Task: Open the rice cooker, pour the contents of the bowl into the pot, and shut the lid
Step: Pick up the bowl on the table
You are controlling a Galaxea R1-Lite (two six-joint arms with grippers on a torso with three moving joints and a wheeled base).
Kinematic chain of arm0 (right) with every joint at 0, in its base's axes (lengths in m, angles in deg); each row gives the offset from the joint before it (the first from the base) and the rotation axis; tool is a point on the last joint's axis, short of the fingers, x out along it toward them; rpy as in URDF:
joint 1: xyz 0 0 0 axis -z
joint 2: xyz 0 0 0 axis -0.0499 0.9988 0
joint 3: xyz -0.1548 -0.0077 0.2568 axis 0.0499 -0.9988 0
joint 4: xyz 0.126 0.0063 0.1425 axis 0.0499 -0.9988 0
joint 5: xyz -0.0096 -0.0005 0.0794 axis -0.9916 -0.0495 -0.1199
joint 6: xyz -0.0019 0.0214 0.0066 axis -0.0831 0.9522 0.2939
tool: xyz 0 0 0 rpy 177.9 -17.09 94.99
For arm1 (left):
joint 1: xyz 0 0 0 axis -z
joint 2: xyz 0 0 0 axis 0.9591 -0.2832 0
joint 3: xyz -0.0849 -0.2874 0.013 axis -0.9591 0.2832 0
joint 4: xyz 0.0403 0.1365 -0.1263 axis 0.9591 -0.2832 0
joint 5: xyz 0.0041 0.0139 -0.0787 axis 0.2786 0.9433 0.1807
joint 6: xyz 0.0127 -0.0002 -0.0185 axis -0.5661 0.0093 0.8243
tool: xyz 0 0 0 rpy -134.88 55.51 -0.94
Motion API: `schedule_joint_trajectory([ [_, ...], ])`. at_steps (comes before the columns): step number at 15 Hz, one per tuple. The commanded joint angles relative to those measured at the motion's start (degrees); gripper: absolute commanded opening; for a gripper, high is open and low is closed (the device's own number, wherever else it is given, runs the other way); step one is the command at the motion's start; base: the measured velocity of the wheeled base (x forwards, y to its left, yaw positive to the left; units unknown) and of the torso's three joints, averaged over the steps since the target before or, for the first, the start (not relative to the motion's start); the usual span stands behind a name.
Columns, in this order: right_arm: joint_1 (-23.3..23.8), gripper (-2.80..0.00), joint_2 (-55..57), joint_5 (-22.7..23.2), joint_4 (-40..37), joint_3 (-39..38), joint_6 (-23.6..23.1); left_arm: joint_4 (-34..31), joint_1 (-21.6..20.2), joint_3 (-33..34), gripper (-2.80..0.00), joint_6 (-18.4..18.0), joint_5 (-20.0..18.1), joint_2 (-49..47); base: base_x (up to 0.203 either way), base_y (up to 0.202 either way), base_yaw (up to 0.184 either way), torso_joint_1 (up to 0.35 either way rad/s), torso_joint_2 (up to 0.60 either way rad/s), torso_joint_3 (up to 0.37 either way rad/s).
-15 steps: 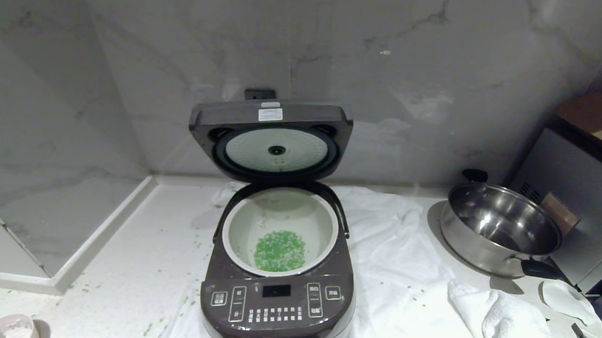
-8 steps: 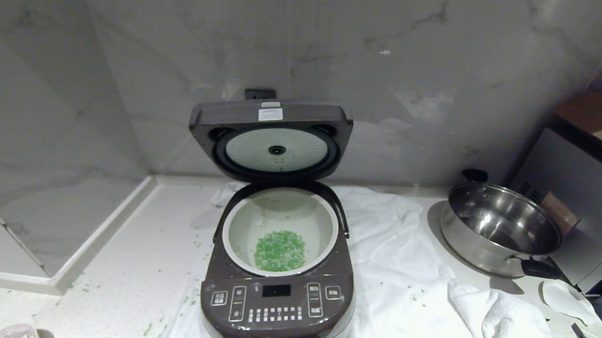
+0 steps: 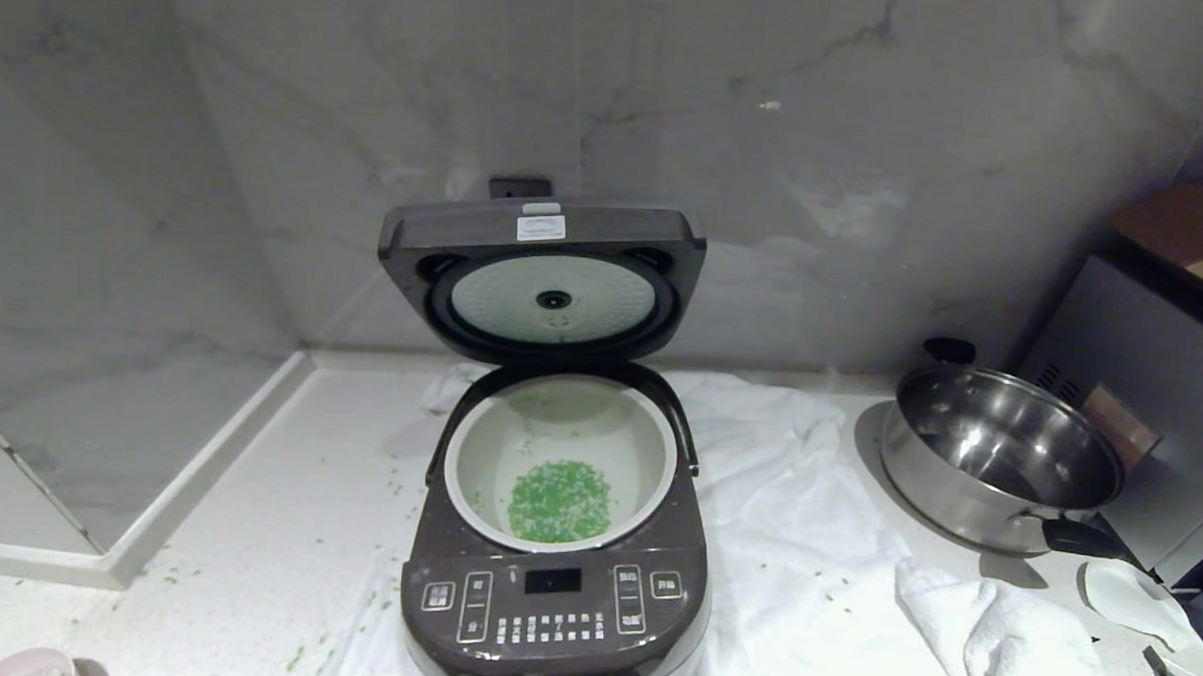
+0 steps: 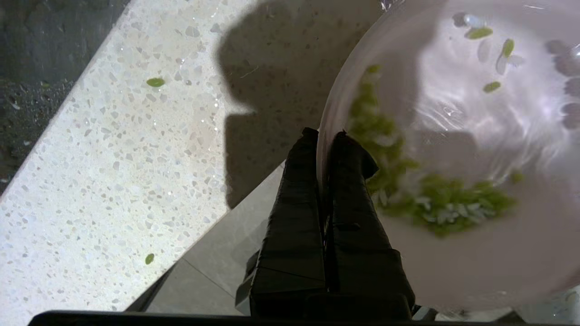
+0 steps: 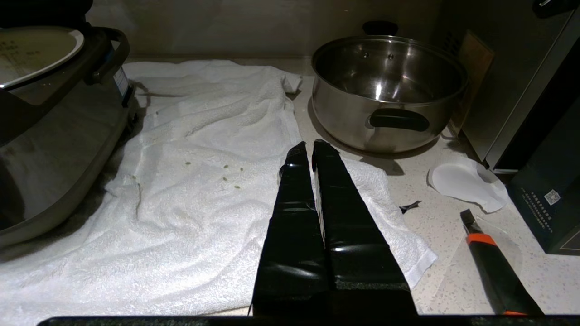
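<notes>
From the head view we see the cooker [image 3: 555,517] at center, its lid [image 3: 544,276] standing up at 12 o'clock, inner plate facing us, hinge axis running 9 to 3. The pot [image 3: 560,457] holds green bits [image 3: 559,501] toward its 6 o'clock wall. Of the bowl [image 3: 35,663] only a pink sliver shows, at 8 o'clock from the cooker.

The left wrist view gives us what the head misses: the left gripper [image 4: 325,136] pinches the bowl's rim, one finger inside, one outside, with green bits heaped inside near the fingers.

Only the right wrist view shows the right gripper [image 5: 312,147], pressed together above the towel [image 5: 204,181], pointing toward the pan [image 5: 389,90].
</notes>
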Motion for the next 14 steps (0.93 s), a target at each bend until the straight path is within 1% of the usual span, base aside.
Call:
schedule_joint_trajectory([
  [1, 0.0, -2.80, 0.0, 0.0, 0.0, -0.1, 0.0, 0.2, 1.9, 1.5, -2.80, 0.2, -0.1, 0.0, 0.000, 0.000, 0.000, 0.000, 0.00, 0.000],
  [5, 0.0, -2.80, 0.0, 0.0, 0.0, -0.1, 0.0, -0.1, 5.7, 2.2, -2.80, 4.8, -0.2, 0.1, 0.000, 0.000, 0.000, 0.000, 0.00, 0.000],
  [11, 0.0, -2.80, 0.0, 0.0, 0.0, -0.1, 0.0, 0.0, 8.9, 3.3, -2.80, 5.6, -0.2, 0.8, 0.000, 0.000, 0.000, 0.000, 0.00, 0.000],
  [14, 0.0, -2.80, 0.0, 0.0, 0.0, -0.1, 0.0, 0.2, 12.5, 4.9, -2.80, 5.7, -0.2, 1.0, 0.000, 0.000, 0.000, 0.000, 0.00, 0.000],
])
